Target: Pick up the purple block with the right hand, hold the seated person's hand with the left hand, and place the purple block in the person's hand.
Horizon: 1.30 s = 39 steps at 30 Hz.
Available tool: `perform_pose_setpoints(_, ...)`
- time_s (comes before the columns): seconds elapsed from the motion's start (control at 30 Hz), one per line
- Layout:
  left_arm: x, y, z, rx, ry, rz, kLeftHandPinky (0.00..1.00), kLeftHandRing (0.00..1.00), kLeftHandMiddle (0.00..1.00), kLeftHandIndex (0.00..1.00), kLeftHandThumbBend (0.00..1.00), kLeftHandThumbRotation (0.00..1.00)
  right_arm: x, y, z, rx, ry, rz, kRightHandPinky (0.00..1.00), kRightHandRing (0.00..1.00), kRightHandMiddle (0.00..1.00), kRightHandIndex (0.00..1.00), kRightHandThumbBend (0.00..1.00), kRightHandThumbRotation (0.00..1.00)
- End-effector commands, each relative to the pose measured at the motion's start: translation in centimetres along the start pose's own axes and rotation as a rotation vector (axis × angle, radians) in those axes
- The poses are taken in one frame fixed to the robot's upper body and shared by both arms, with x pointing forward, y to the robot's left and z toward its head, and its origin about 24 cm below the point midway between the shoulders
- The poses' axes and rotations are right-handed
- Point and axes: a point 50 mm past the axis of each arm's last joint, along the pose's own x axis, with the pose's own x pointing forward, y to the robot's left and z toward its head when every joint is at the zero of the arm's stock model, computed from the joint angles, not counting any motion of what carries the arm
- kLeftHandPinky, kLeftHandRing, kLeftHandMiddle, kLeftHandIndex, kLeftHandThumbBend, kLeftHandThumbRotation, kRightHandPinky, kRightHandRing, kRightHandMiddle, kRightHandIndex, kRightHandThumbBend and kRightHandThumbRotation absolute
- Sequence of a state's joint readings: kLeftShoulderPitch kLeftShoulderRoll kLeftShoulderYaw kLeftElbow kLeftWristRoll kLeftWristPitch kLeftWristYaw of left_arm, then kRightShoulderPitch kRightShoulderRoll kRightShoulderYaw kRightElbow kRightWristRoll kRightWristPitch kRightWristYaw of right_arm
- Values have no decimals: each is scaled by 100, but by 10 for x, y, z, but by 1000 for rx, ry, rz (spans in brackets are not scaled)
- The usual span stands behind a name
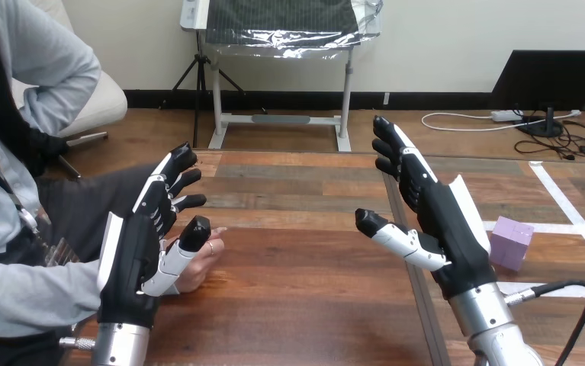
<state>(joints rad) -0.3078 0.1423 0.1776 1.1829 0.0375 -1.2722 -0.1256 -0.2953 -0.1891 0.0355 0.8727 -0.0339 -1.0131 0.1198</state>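
Observation:
A purple block (511, 242) rests on the table at the right, just beyond the wrist side of my right hand (434, 217). That hand hovers open, fingers straight and pointing away, thumb stretched toward the table's middle; it holds nothing. My left hand (143, 244) is raised at the left, fingers relaxed and spread, thumb sticking out. The person's hand (201, 259) lies on the table's left edge, mostly hidden behind my left hand, with its fingers showing by my thumb. I cannot tell whether the two touch.
The wooden table (297, 252) has a seam running front to back under my right hand. White tape lines (571, 221) cross the right part of the table near the block. The person sits at the left side.

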Motion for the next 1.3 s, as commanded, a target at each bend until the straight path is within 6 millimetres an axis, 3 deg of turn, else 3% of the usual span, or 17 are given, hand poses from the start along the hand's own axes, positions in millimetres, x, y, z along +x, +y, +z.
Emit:
perform_pose_setpoints(0.0, 10, 3, 8, 12, -68, 4, 72, 85, 88, 89, 100, 82, 10, -5, 10, 9, -75, -38, 93, 96, 97, 95, 89, 63)
perform_pose_setpoints(0.57, 6, 1, 6, -13, -58, 6, 70, 82, 86, 87, 100, 81, 5, -9, 10, -4, -80, -47, 91, 94, 95, 94, 86, 66)
perform_pose_setpoints(1.27, 4, 2, 5, -32, -53, -3, 70, 83, 87, 86, 100, 79, 0, -4, 9, -17, -75, -37, 91, 94, 95, 94, 87, 62)
